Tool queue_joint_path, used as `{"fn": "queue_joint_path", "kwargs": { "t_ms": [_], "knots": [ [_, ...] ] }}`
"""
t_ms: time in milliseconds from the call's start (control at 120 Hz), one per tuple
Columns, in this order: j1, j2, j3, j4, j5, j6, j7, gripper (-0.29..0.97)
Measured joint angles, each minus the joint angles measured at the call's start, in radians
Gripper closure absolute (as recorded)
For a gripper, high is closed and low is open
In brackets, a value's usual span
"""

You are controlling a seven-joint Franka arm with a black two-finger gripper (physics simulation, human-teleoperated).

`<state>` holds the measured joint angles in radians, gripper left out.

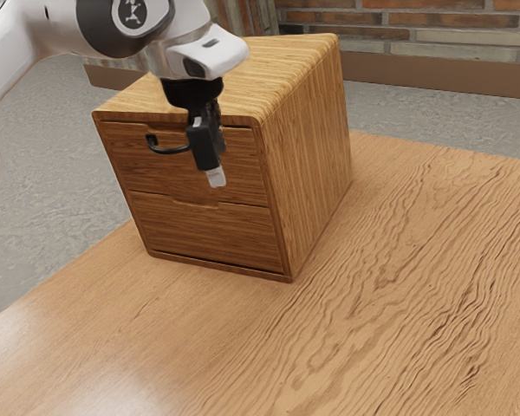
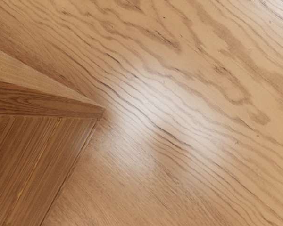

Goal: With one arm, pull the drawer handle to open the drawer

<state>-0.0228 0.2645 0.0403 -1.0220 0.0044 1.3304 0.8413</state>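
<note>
A wooden cabinet with two drawers stands on the table. The upper drawer carries a black handle and sits flush with the cabinet front; the lower drawer is flush too. My black gripper hangs pointing down in front of the upper drawer, at the right end of the handle, which runs in behind it. Whether it grips the handle is hidden by the side-on angle. In the wrist view a corner of the cabinet lies just under my hand, with the table beyond it.
The wooden table spreads wide to the exterior view's right and in front of the cabinet. A brick wall runs behind, and grey floor lies to the exterior view's left.
</note>
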Motion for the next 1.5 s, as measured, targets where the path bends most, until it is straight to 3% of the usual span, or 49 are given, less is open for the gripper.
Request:
{"fn": "queue_joint_path", "kwargs": {
  "t_ms": [267, 458, 650, 700, 892, 967, 1217, 1392, 1500],
  "knots": [
    [0.004, -0.002, 0.001, 0.005, -0.005, 0.076, 0.211, 0.0],
    [0.012, -0.188, -0.001, 0.08, -0.015, 0.078, 0.319, 0.0],
    [0.004, -0.213, -0.01, 0.026, -0.014, 0.189, 0.405, 0.0],
    [0.001, -0.243, -0.015, -0.052, -0.012, 0.228, 0.424, 0.0],
    [-0.004, -0.701, -0.015, -0.747, 0.02, 0.55, 0.484, 0.0],
    [-0.005, -0.82, -0.012, -0.918, 0.038, 0.675, 0.502, 0.0],
    [0.023, -0.798, 0.013, -0.984, 0.056, 0.872, 0.553, 0.0],
    [0.013, -0.797, 0.018, -0.991, 0.059, 0.863, 0.58, 0.0],
    [-0.033, -0.795, 0.066, -0.998, 0.06, 0.861, 0.593, 0.0]
  ]
}}
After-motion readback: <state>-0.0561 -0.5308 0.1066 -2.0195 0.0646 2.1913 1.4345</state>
